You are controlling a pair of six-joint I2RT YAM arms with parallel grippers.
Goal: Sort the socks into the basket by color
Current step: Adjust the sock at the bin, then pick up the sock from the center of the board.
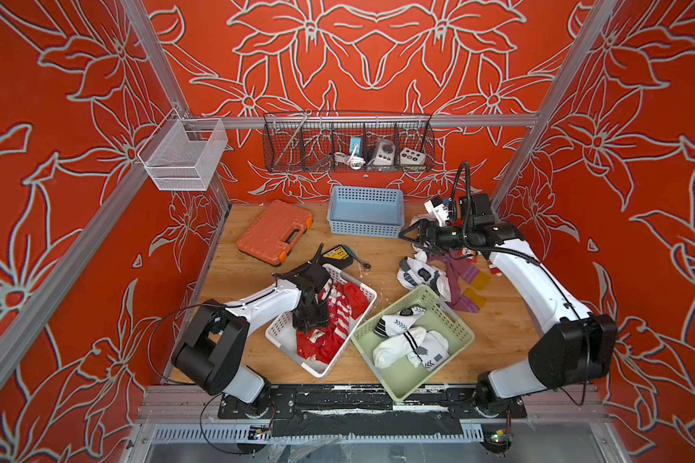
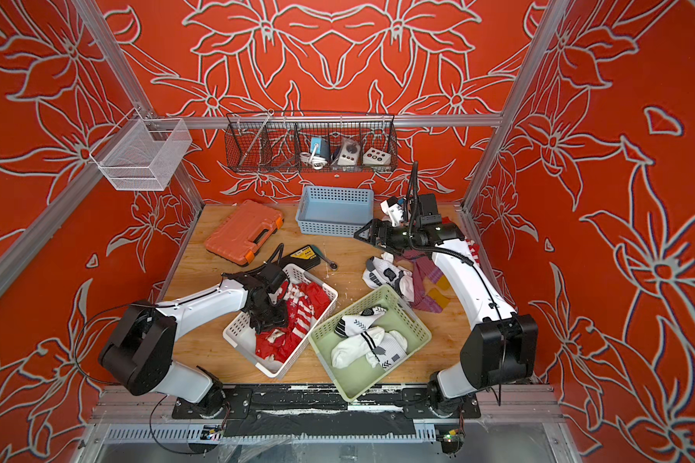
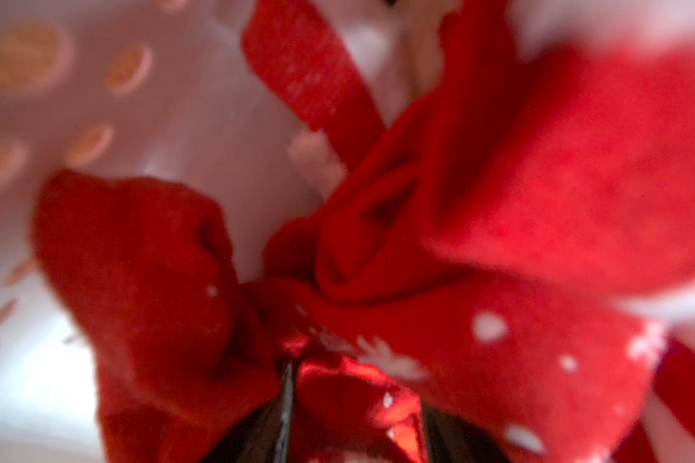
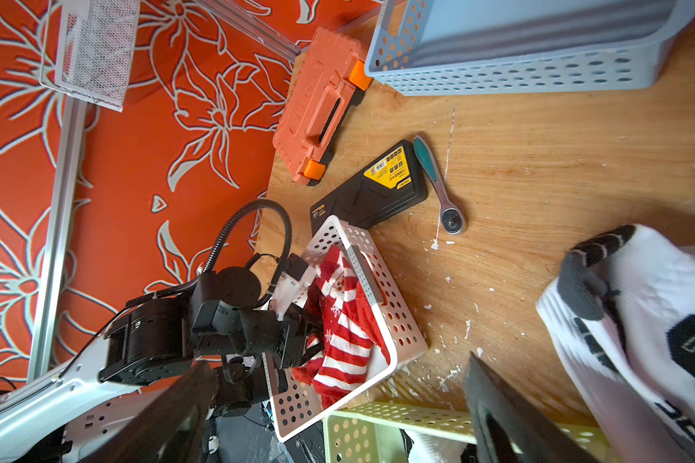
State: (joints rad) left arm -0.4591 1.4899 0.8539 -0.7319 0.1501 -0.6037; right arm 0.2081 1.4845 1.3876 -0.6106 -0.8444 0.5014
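Observation:
Red socks (image 1: 340, 308) with white stripes fill the white basket (image 1: 280, 330). My left gripper (image 1: 308, 326) reaches down into them; in the left wrist view its jaws (image 3: 350, 395) stand apart, open, with loose red sock fabric (image 3: 137, 280) between and around them. White socks (image 1: 402, 340) lie in the green basket (image 1: 463, 333). On the table, more white socks (image 1: 418, 276) and purple socks (image 1: 458, 280) with yellow patches lie in a heap. My right gripper (image 1: 410, 239) hovers open just above that heap, holding nothing. A red striped sock (image 2: 472, 246) peeks out beside the right arm.
An empty blue basket (image 1: 366, 230) stands at the back. An orange tool case (image 1: 273, 232), a black case (image 1: 340, 256) and a ratchet wrench (image 1: 364, 264) lie behind the white basket. A wire rack (image 1: 348, 144) and a mesh bin (image 1: 181, 156) hang on the frame.

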